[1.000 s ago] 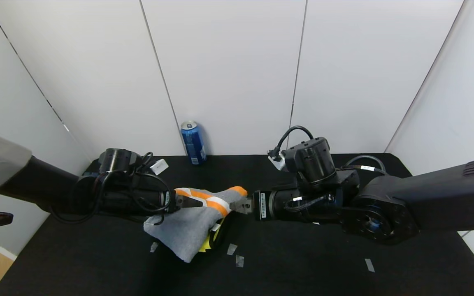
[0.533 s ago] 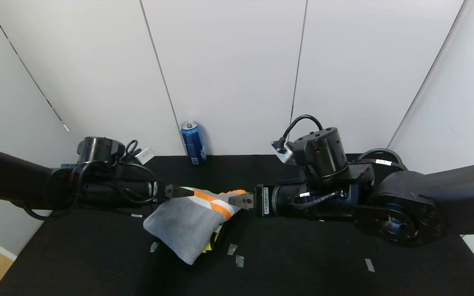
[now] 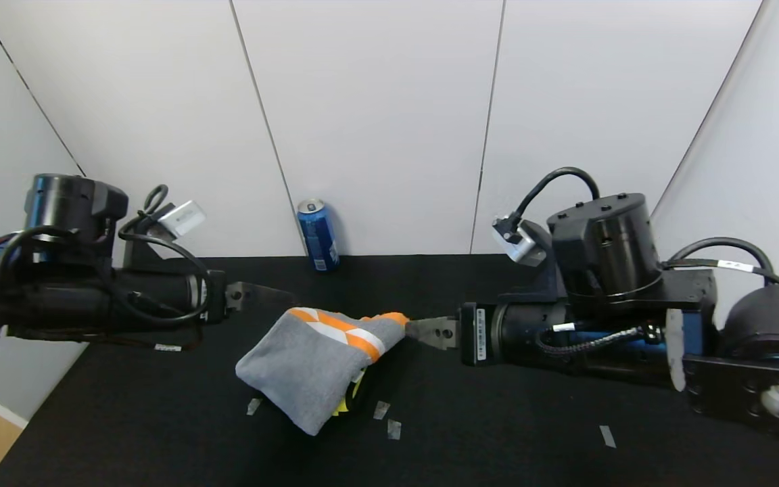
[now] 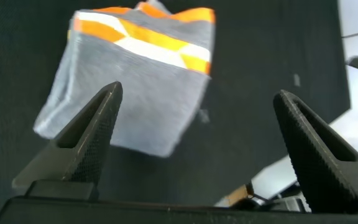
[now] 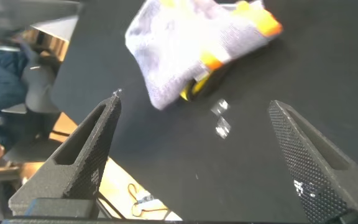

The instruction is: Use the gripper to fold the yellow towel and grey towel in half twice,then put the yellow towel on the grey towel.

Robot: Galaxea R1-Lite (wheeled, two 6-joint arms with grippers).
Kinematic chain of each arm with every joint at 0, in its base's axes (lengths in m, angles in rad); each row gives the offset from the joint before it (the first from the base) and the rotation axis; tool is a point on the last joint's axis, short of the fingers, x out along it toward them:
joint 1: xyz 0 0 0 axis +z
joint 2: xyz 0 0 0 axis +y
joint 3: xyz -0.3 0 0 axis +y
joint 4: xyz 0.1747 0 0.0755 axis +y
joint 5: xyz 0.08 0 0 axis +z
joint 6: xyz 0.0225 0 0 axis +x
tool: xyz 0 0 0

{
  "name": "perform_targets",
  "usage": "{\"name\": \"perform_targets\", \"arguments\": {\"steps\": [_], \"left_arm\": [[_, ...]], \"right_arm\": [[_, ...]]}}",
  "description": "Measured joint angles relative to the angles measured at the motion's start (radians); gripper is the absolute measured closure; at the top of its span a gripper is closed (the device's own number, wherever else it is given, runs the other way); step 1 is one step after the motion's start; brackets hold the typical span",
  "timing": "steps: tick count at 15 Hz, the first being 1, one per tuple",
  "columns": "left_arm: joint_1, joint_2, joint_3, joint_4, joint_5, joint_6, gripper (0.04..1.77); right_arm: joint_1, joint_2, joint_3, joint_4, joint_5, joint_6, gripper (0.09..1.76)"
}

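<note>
Though both towels look folded, the grey towel (image 3: 312, 368) covers the yellow towel (image 3: 356, 394) mid-frame, the reverse of what is asked; left hand (image 4: 194, 146) and right hand (image 5: 194, 152) are spread, empty.

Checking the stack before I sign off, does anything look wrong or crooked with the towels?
Yes. The folded grey terry towel with the orange-and-white band lies on top of the bright yellow microfibre towel, which only peeks out beneath its edge: the reverse of the wanted order. The bundle also sits skewed on the black table.
</note>
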Motion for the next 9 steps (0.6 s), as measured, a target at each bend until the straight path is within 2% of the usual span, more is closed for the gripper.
{"name": "perform_targets", "arguments": {"steps": [3,6,9], "left_arm": [[-0.019,-0.164,0.036,0.084,0.006,0.000,0.09],[-0.032,-0.330,0.071,0.179,0.007,0.000,0.09],[-0.049,-0.494,0.087,0.307,0.007,0.000,0.09]], "right_arm": [[-0.016,-0.121,0.096,0.050,-0.019,-0.032,0.14],[-0.052,-0.266,0.173,0.160,-0.027,-0.085,0.14],[-0.157,-0.402,0.217,0.256,-0.021,-0.111,0.14]]}}
